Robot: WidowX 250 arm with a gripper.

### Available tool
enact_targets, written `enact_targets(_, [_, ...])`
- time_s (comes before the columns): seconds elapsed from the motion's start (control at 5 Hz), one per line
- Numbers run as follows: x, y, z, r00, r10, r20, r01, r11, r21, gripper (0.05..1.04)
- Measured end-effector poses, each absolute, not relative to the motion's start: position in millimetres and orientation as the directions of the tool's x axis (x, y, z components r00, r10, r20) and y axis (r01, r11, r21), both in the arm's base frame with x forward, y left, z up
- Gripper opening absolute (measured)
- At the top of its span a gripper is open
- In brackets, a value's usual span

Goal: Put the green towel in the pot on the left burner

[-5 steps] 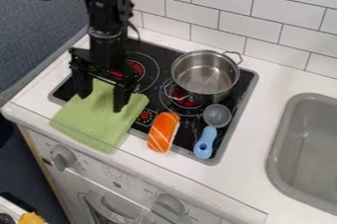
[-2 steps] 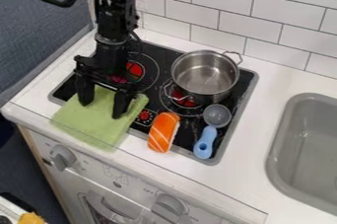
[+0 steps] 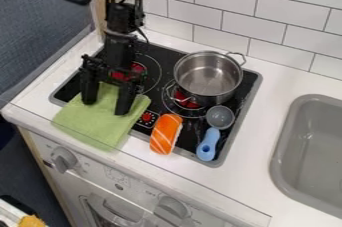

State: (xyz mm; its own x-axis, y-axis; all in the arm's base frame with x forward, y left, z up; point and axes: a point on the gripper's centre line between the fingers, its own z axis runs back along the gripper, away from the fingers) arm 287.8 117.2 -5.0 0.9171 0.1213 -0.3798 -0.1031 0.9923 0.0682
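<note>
On the white counter (image 3: 280,81) is the black cooktop (image 3: 165,57); the green towel (image 3: 100,123) lies across its near left corner, the gripper (image 3: 105,107) over it, fingers wide apart; the metal pot (image 3: 208,73) stands on the right burner, near a blue-handled ladle (image 3: 208,145) and toy sushi (image 3: 165,134)

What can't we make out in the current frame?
All in the camera view:
- Towel far edge: partly behind the end effector.
- Fingertip-to-towel contact: slanted angle, can't tell.
- Left burner: partly behind the arm.
- Pot underside: hidden by its own walls.
- Sink: cut off by right edge.
- Yellow item: cut off by bottom edge, unidentifiable.
</note>
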Motion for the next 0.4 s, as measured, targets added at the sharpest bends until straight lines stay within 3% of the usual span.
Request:
enact_targets(0.2, [331.1,125.3,5.5,0.948,0.129,-0.292,-0.114,0.991,0.067,1.001])
enact_targets(0.4, [395.1,130.9,12.6,0.993,0.083,-0.083,-0.077,0.994,0.08,0.999])
